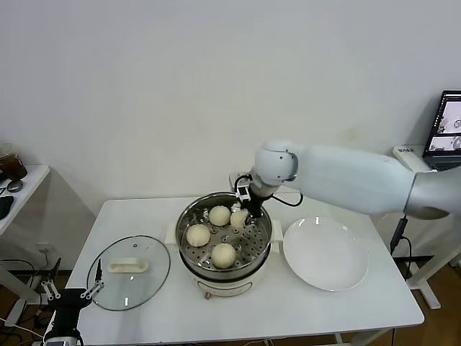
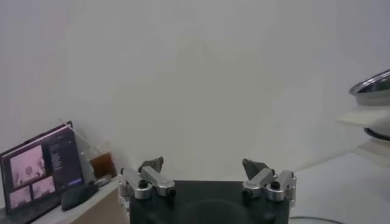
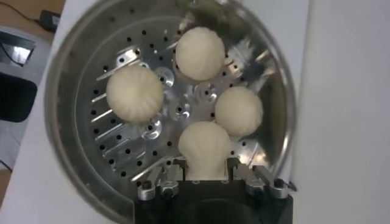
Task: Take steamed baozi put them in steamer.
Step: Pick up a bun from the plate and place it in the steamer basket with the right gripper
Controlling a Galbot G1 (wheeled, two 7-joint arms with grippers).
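Observation:
The steamer (image 1: 189, 213) stands mid-table, a shiny steel pot with a perforated tray (image 3: 122, 146) on a white base. Four cream-white baozi are inside it. Three lie loose on the tray (image 1: 220, 215) (image 1: 198, 234) (image 1: 223, 254). My right gripper (image 1: 242, 207) reaches into the pot at its far right side and is shut on the fourth baozi (image 1: 238, 218). In the right wrist view this baozi (image 3: 205, 145) is pinched between the fingers of the gripper (image 3: 205, 167), low over the tray, next to another baozi (image 3: 239, 110). My left gripper (image 1: 70, 292) is held up at the table's left, open and empty (image 2: 204, 165).
A flat white plate (image 1: 324, 254) lies right of the steamer, with nothing on it. A round glass lid with a white handle (image 1: 128, 272) lies left of the steamer. A laptop (image 1: 450, 122) stands at the far right, off the table.

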